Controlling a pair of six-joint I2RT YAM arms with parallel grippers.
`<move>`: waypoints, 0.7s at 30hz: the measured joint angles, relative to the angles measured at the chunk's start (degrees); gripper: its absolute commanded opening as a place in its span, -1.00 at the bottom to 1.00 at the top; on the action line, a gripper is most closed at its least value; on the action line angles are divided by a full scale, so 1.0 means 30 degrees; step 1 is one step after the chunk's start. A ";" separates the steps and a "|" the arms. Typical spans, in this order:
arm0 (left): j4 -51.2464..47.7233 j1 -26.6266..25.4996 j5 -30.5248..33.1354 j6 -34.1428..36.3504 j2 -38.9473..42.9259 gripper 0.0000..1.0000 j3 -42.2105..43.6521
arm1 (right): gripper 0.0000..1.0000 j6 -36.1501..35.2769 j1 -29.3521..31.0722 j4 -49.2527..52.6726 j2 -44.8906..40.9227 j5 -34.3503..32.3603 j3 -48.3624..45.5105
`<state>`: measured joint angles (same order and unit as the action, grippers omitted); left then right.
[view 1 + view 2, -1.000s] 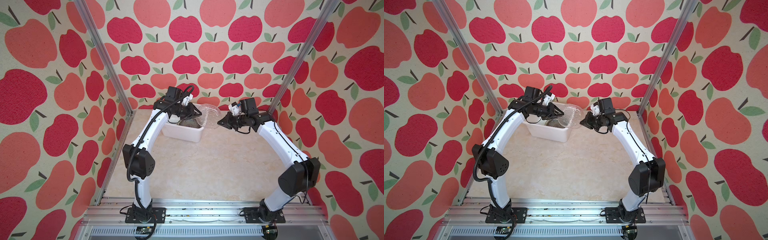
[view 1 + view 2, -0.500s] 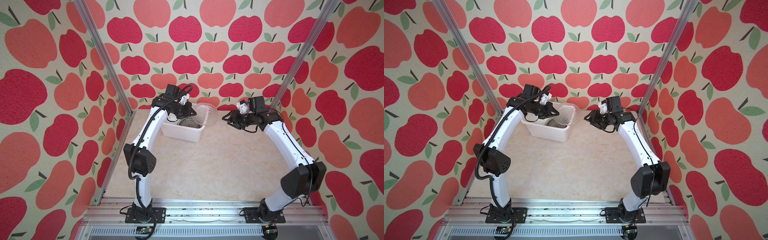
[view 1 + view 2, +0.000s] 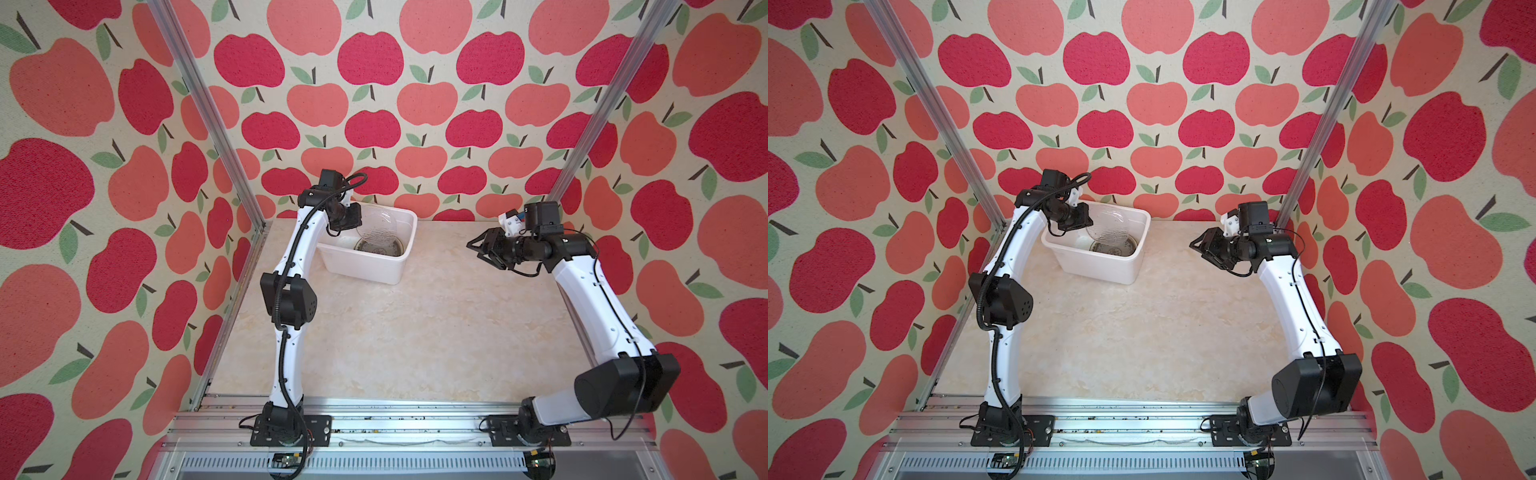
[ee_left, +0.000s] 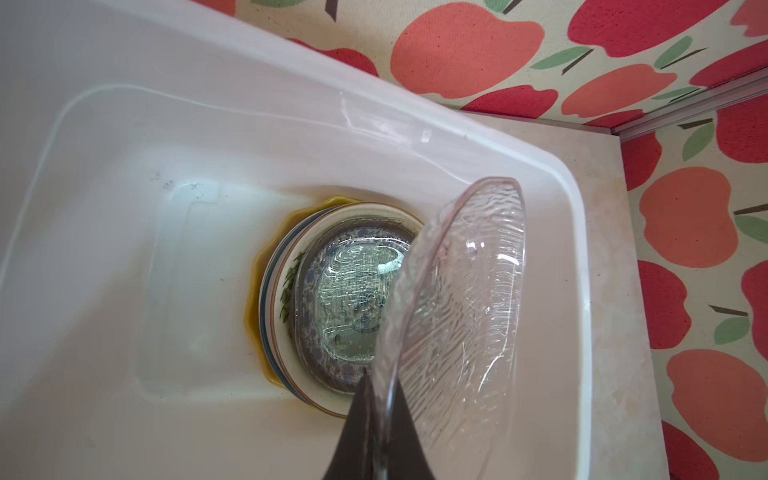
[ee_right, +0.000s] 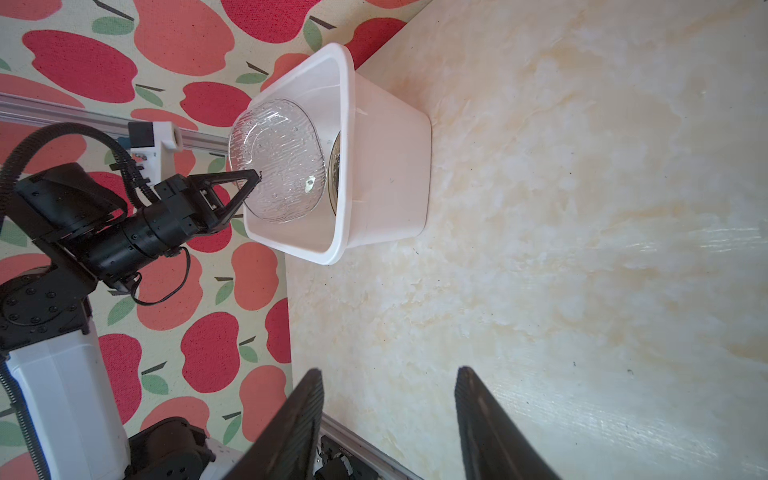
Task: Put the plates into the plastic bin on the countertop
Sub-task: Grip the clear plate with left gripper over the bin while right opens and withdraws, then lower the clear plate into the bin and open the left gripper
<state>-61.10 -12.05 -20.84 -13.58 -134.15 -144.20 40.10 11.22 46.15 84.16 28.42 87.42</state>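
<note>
Glass, clear and rippled: in both top views the clear plate (image 3: 379,224) hangs tilted over the plastic bin (image 3: 365,270) at the back of the counter (image 3: 415,332), pinched by the left end effector (image 3: 357,222). Off to the side, the right end effector (image 3: 476,249) is released and empty.

Left wrist view: the rim is clamped edge-on above the stacked plates (image 4: 353,291). Best play is to level it, lower it centred onto the stack, then let go gently.

Right wrist view: the plate leans partway into the bin's mouth.

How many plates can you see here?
5: a clear glass plate tilted in the left gripper above the plastic bin; an amber plate, a blue-rimmed plate, a cream plate and a dark speckled plate stacked inside it. More may hide beneath.
</note>
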 measured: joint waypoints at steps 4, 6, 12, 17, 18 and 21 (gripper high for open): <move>-0.0182 -0.0102 0.0517 0.0109 -0.0554 -1.00 -0.0029 | 0.06 0.0007 0.0000 -0.0015 0.0000 0.0153 -0.0248; -0.0160 -0.0138 0.0721 0.0248 -0.0656 -1.00 -0.0066 | 0.07 0.0007 0.0000 -0.0022 0.0007 0.0233 -0.0255; -0.0073 -0.0168 0.1042 0.0590 -0.1078 -0.95 -0.0452 | 0.05 0.0007 -0.0124 -0.0066 0.0284 0.0466 -0.0255; 0.0015 -0.0204 0.1035 0.0612 -0.1435 -0.90 -0.0510 | 0.05 0.0007 -0.0160 -0.0080 0.0933 0.0619 -0.0255; 0.0029 -0.0211 0.1027 0.0714 -0.1523 -0.87 -0.0532 | 0.04 0.0007 -0.0160 -0.0080 0.1035 0.0663 -0.0255; 0.0117 -0.0262 0.0969 0.0947 -0.1792 -0.83 -0.0561 | 0.04 0.0015 -0.0175 -0.0080 0.1173 0.0750 -0.0255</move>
<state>-60.75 -12.84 -17.93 -10.74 -139.52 -145.88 40.14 10.70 45.91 87.68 30.68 86.65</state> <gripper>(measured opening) 0.081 0.521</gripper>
